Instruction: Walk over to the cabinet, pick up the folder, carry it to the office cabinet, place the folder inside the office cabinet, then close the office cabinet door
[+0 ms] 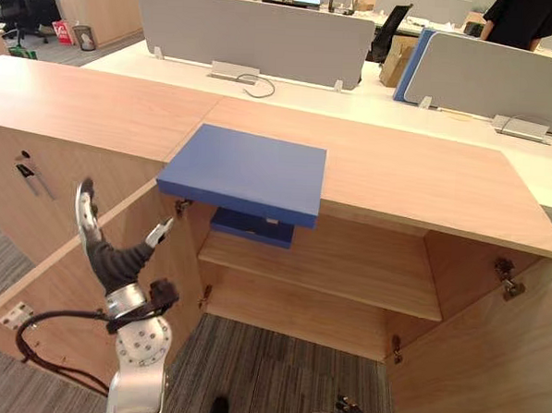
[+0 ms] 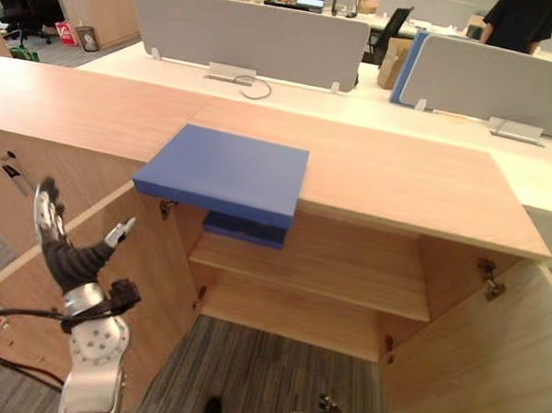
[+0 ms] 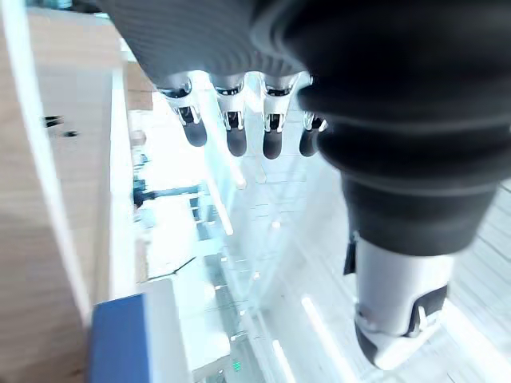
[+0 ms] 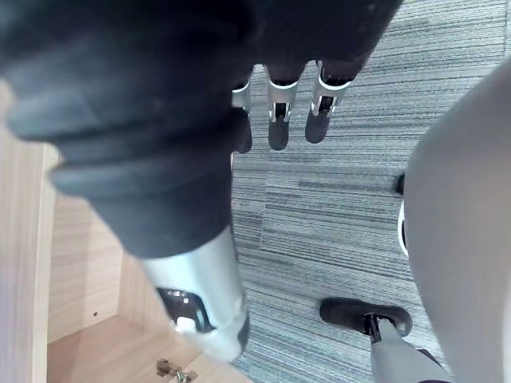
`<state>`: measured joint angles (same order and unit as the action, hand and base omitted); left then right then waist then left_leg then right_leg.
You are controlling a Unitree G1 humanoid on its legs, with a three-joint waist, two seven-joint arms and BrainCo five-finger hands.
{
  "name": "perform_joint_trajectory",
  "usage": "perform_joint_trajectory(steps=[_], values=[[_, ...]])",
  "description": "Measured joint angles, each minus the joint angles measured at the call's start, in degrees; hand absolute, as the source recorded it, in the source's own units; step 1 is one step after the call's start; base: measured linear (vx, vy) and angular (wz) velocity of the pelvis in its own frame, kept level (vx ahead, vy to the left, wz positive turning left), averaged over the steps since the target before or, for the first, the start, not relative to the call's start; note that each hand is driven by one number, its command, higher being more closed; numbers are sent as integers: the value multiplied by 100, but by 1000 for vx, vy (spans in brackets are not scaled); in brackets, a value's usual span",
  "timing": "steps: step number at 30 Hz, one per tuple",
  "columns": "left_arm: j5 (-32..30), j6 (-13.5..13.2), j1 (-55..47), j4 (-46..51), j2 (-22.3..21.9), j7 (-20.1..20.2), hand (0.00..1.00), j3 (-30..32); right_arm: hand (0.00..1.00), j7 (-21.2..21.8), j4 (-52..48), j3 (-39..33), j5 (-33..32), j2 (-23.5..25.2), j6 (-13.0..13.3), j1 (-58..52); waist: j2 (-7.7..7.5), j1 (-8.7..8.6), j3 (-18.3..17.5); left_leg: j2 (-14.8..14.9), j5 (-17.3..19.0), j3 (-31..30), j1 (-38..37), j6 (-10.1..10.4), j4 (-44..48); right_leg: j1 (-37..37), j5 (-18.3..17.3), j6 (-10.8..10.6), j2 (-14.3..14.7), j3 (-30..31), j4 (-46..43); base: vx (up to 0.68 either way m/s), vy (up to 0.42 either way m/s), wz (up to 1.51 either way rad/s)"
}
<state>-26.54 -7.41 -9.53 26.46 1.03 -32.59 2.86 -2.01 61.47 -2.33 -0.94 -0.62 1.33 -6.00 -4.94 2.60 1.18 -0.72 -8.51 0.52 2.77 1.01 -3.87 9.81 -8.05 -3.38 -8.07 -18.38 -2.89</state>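
A blue folder (image 1: 245, 172) lies flat on the wooden cabinet top (image 1: 416, 177), its near edge overhanging the open compartment. A second, smaller blue item (image 1: 252, 227) rests on the shelf (image 1: 347, 266) just beneath it. My left hand (image 1: 116, 258) is raised at the lower left beside the open left door (image 1: 58, 297). It is open, fingers (image 3: 231, 120) straight, and stays below and left of the folder without touching it. My right hand (image 4: 278, 128) hangs low over the carpet, fingers relaxed and empty.
Both cabinet doors stand open; the right door (image 1: 490, 366) swings out at the lower right. Grey desk dividers (image 1: 257, 34) stand behind the cabinet, and a person (image 1: 522, 20) is at the far right. Striped grey carpet (image 1: 267, 373) covers the floor.
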Motion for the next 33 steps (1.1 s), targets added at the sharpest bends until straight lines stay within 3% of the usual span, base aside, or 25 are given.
perform_joint_trajectory(steps=[1,6,11,19,33], values=[[-491,52,9,104,80,-90,0,-101,0,4,37,-23,6,-72,22,-11,161,-19,-111,51,-125,-30,-68,17,-159,-33,-13,-32,76,11,4,-27,35,-7],[-1656,289,381,-121,615,-220,0,-200,0,23,157,-46,17,-52,94,60,122,-50,-115,81,-235,16,-111,24,-157,20,72,-100,87,88,16,16,1,-4],[-2524,564,821,-1592,1254,-63,0,-433,0,72,170,-38,213,-48,106,144,122,-140,-66,108,-178,77,-236,59,-159,118,65,-96,104,157,58,7,-4,-8],[-3040,718,1561,-2398,2004,175,0,-463,0,143,169,-61,227,-69,164,185,96,-233,0,110,-101,222,-311,59,-159,148,52,-84,94,304,107,20,-1,-10],[-3419,705,2302,-3052,2652,339,0,-871,0,187,163,-86,244,-127,239,245,87,-327,131,98,26,426,-442,83,-158,211,48,-77,96,475,164,9,4,-7]])
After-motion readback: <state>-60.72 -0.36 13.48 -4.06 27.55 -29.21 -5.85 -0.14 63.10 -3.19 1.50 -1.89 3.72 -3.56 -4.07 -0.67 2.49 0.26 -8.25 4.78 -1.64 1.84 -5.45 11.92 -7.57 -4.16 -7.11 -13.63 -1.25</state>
